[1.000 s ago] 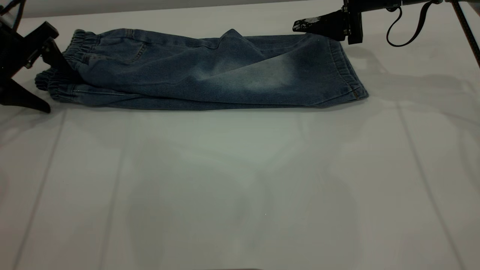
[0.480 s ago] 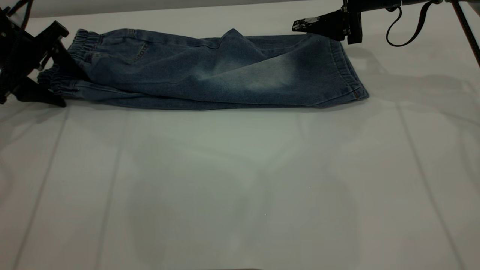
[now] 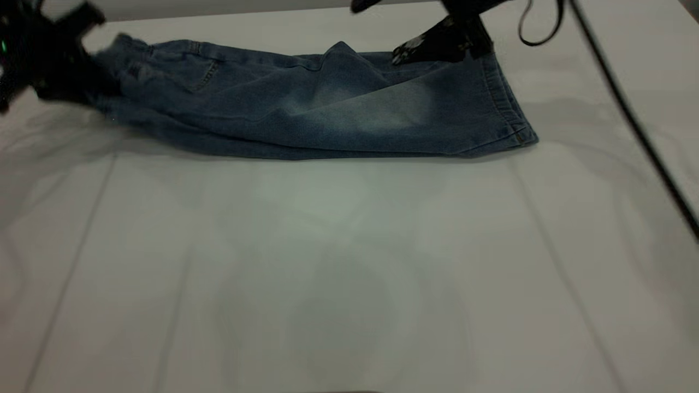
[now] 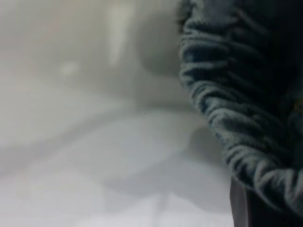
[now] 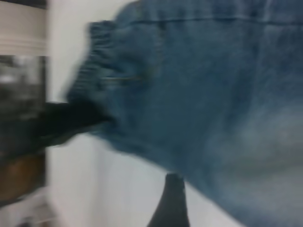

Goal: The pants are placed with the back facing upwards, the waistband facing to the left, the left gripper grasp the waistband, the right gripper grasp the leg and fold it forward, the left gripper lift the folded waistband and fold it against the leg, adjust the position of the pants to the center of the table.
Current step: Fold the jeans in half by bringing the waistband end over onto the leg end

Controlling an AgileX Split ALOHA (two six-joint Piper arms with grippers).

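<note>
Exterior view: one pair of knee-length blue denim pants (image 3: 306,109) across the white table (image 3: 349,273) toward twelve o'clock. Black left gripper (image 3: 60,82) at ten o'clock, clamped on the ruffled waistband (image 3: 123,46), now raised off the table versus a second ago: second fold likely starting. Black, white-scuffed right gripper (image 3: 401,54), swung in over the faded leg (image 3: 393,106) at one o'clock; finger spacing unclear.

Left wrist view: gathered waistband (image 4: 236,118) pinched, hanging above the table.

Right wrist view: one waistband (image 5: 99,80), left gripper (image 5: 80,120) gripping it.
</note>
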